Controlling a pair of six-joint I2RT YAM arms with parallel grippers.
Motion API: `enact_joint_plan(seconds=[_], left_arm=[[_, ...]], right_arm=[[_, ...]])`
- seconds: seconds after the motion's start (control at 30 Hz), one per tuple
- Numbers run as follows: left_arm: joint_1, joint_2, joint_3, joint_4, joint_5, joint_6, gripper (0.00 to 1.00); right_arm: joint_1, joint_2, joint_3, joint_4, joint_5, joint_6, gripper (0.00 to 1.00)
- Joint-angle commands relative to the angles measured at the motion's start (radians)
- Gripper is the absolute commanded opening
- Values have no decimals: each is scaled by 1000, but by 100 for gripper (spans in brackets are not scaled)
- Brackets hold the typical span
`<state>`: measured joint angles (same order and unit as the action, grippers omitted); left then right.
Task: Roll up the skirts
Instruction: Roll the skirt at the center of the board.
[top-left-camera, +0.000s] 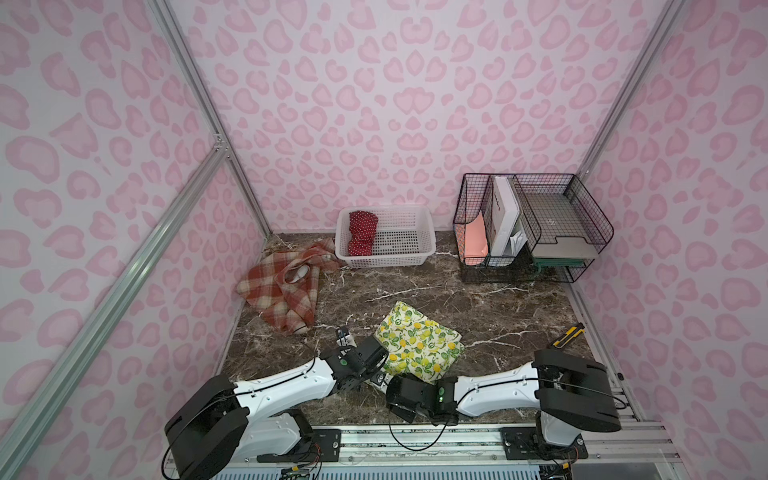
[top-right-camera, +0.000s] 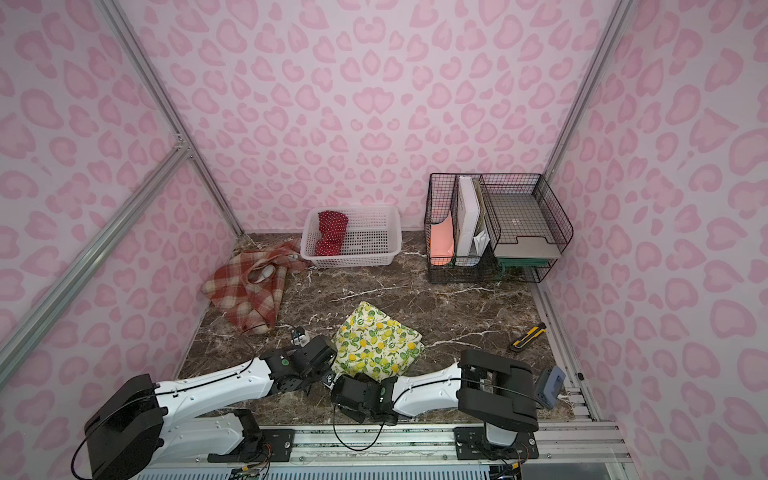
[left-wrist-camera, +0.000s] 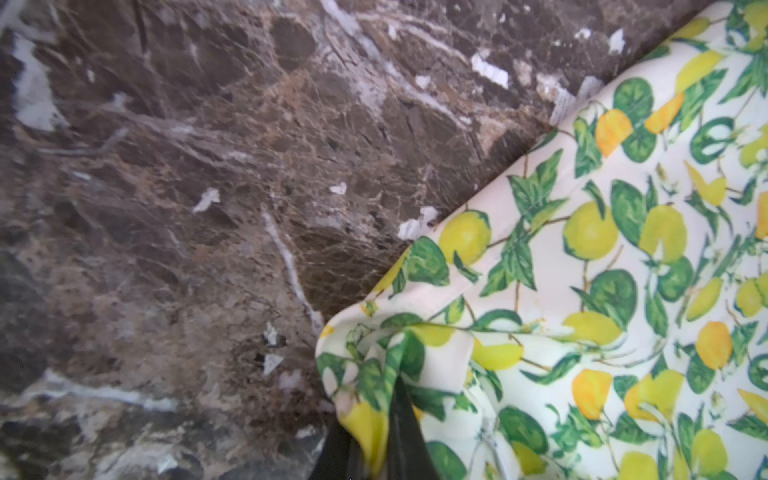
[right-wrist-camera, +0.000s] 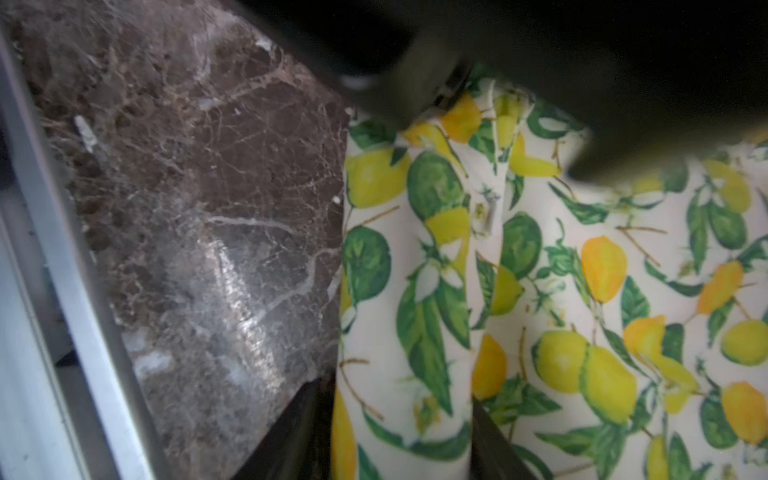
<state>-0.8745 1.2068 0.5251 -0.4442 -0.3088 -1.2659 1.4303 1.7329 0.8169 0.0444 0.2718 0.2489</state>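
Observation:
The lemon-print skirt (top-left-camera: 419, 340) (top-right-camera: 376, 343) lies folded on the marble table (top-left-camera: 457, 299), near the front. My left gripper (left-wrist-camera: 374, 415) is shut on a bunched corner of this skirt (left-wrist-camera: 602, 291). My right gripper (right-wrist-camera: 395, 415) stands open astride a raised fold at the edge of the skirt (right-wrist-camera: 540, 291), one finger on each side, close to the left gripper. The plaid skirt (top-left-camera: 282, 291) (top-right-camera: 249, 291) lies crumpled at the left. The red polka-dot skirt (top-left-camera: 362, 232) (top-right-camera: 331, 232) lies in the white basket (top-left-camera: 415, 259).
A black wire organizer (top-left-camera: 532, 224) with papers and trays stands at the back right. A yellow-and-black utility knife (top-left-camera: 567, 336) lies at the right edge. Aluminium rails run along the front and right edges.

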Motion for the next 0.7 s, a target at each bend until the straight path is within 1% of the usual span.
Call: enact_joint_plan(seconds=[0.0,0.07,0.1,0.13,0.17,0.23,0.27,0.33,0.4,0.43,0.47,0.57,0.63,0.67], left_arm=[[-1,-19,-6,-11,20,-6,0],[-1,-28,-2,-24,17,-6,0],[-1,-34,-2,-27,17,-6,0],[0,-44,-1,-35,17,-6,0],[-1,-57,2,-48,13,-3,9],[0,-93,14,-95,-4,-4,37],[0,-123,22,-131,-24,-9,48],[2,-189,33,-199,-66,-12,58],[2,-258,36,-253,-102,-15,65],[3,-290,32,-271,-113,-11,76],[3,-314,29,-289,-121,-12,78],[3,-348,16,-321,-110,-36,80],[2,-352,7,-309,-79,-28,79],[1,-350,6,-308,-73,-31,79]], right_arm=[[-5,33,-8,-7,1,29,26],[-9,39,-15,-11,-28,41,8],[-11,38,-21,-10,-41,44,3],[-16,32,-30,-5,-80,46,0],[-20,26,-38,0,-117,52,0],[-44,3,-60,18,-220,68,0],[-61,-14,-77,38,-279,85,0],[-108,-50,-118,95,-429,128,0],[-155,-85,-155,157,-556,182,0],[-183,-96,-166,185,-611,212,0],[-212,-98,-177,203,-661,233,0],[-288,-62,-194,245,-796,298,0],[-343,-43,-238,358,-916,377,0],[-361,-38,-250,399,-951,408,0]])
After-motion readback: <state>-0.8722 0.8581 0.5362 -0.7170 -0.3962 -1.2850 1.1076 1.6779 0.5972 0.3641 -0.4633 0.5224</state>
